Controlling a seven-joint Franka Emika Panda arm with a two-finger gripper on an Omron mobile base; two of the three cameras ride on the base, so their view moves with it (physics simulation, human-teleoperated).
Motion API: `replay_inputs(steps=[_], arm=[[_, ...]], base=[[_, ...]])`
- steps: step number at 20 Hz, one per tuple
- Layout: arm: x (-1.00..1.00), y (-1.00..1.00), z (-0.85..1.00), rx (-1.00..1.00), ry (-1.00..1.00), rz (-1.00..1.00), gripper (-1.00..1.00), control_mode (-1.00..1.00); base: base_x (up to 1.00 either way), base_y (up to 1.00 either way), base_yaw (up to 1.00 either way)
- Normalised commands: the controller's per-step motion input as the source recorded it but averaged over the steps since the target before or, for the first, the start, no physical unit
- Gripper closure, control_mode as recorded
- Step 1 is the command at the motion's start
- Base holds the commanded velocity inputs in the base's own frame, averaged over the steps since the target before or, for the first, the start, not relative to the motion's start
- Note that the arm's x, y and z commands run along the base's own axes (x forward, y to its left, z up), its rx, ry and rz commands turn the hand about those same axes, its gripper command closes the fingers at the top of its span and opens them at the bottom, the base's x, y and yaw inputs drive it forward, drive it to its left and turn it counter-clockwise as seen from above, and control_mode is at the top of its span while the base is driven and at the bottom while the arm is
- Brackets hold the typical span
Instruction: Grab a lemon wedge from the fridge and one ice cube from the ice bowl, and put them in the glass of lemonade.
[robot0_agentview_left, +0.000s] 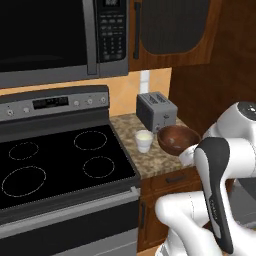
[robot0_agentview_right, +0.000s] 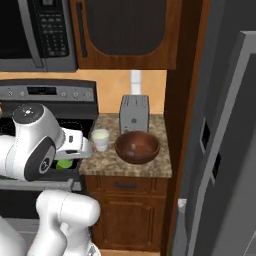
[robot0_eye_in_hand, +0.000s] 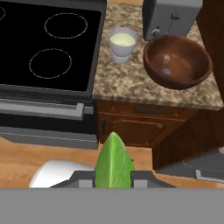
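Lemon wedge (robot0_eye_in_hand: 113, 162) pinched in the jaws, well short of the desk (robot0_eye_in_hand: 131, 89).
The glass of lemonade (robot0_eye_in_hand: 122, 45) holds pale yellow liquid; beside it, the ice bowl (robot0_eye_in_hand: 177, 61) shows faint cubes.

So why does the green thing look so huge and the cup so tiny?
Hand view: the wedge sits right at the camera in the claw, so it looms; the cup is far off. Right base view: the wedge looks small.
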Motion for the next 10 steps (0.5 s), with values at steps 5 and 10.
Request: replay_inputs(steps=[5,10], arm=[[0.00,0.00,0.00,0.00,0.00,0.00,1.00,1.00],[0.00,0.00,0.00,0.00,0.00,0.00,1.00,-1.00]], base=[[0.68,0.17,-0.22],[0.10,0.02,-0.03]])
